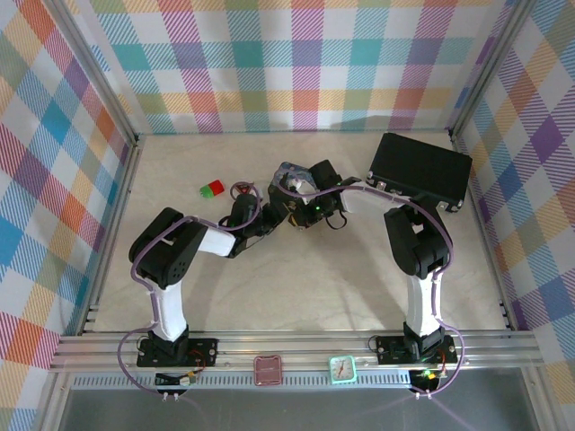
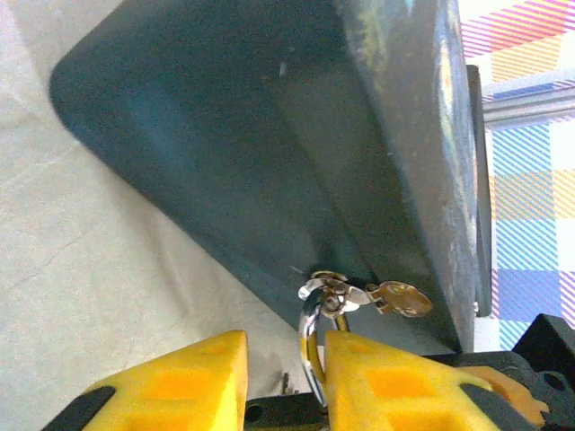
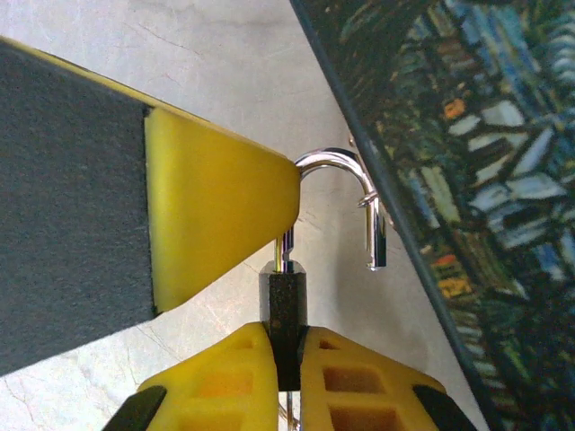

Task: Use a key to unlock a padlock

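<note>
The right hand (image 3: 286, 337) clamps the padlock (image 3: 284, 296) by its body, steadying it, with the shackle (image 3: 337, 162) swung free above. The left hand (image 2: 283, 346), fingers apart, straddles a thin metal loop (image 2: 310, 355); the box's latch is just beyond.

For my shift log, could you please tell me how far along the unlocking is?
Done, apparently: the padlock has its shackle open, one leg free of the body. In hand: the right gripper clamps the padlock body; the open shackle lies between the fingers of the left gripper, grip unclear. Left: probably only setting things down.
</note>
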Controlling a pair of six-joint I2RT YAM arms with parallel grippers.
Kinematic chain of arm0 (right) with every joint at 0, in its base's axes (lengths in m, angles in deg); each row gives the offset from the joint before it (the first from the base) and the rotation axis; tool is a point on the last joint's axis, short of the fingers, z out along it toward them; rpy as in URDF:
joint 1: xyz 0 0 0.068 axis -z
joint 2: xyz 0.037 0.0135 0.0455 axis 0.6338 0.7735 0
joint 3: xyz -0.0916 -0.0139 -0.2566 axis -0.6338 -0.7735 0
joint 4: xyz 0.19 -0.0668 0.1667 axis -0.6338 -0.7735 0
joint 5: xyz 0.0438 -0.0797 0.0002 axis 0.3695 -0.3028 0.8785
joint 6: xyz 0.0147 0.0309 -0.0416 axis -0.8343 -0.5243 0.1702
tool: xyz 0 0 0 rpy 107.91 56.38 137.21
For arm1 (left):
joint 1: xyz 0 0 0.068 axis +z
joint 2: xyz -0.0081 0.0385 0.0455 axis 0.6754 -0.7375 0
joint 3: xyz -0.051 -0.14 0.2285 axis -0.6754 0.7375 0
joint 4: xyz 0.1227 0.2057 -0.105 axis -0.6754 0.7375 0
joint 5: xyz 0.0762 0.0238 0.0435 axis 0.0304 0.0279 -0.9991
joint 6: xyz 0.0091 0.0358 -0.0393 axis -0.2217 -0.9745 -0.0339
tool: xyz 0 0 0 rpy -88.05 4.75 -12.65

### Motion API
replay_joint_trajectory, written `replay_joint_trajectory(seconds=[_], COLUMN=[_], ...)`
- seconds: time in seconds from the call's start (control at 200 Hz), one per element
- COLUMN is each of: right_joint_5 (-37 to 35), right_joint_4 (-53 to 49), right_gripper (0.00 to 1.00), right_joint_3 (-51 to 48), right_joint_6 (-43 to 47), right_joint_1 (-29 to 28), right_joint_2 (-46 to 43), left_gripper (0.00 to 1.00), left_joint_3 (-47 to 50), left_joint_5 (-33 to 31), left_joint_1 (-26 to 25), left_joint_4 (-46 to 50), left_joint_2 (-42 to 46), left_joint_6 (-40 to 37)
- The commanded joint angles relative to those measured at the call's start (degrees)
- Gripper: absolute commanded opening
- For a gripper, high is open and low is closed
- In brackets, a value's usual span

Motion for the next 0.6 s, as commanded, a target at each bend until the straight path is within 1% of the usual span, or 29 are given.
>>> replay_joint_trajectory(seconds=[0.0,0.25,0.32,0.425,0.485,0.595], right_joint_5=[2.9,3.5,3.7,3.3,2.5,0.8], right_joint_4=[1.1,1.1,1.1,0.8,0.3,-0.5], right_gripper=[0.0,0.0,0.0,0.0,0.1,0.32], right_joint_3=[-0.3,-0.1,0.0,-0.1,-0.3,-2.7], right_joint_6=[-0.6,-0.6,-0.7,-0.9,-1.8,-4.8], right_joint_1=[0.4,0.4,0.4,0.4,0.4,0.4], right_joint_2=[-1.3,-1.4,-1.5,-2.0,-2.9,-6.8], left_gripper=[0.26,0.25,0.21,0.09,0.05,0.04], left_joint_3=[-1.3,-2.0,-1.7,-1.3,-1.1,-0.9], left_joint_5=[-1.2,-1.0,-1.0,-1.4,-1.6,-1.9], left_joint_1=[-0.5,-1.0,-1.0,-1.0,-1.0,-1.0], left_joint_4=[-3.2,-5.8,-6.6,-7.0,-6.9,-7.2], left_joint_2=[-1.6,-3.5,-3.8,-3.8,-3.7,-3.7], left_joint_6=[0.7,2.2,2.6,2.6,2.6,2.7])
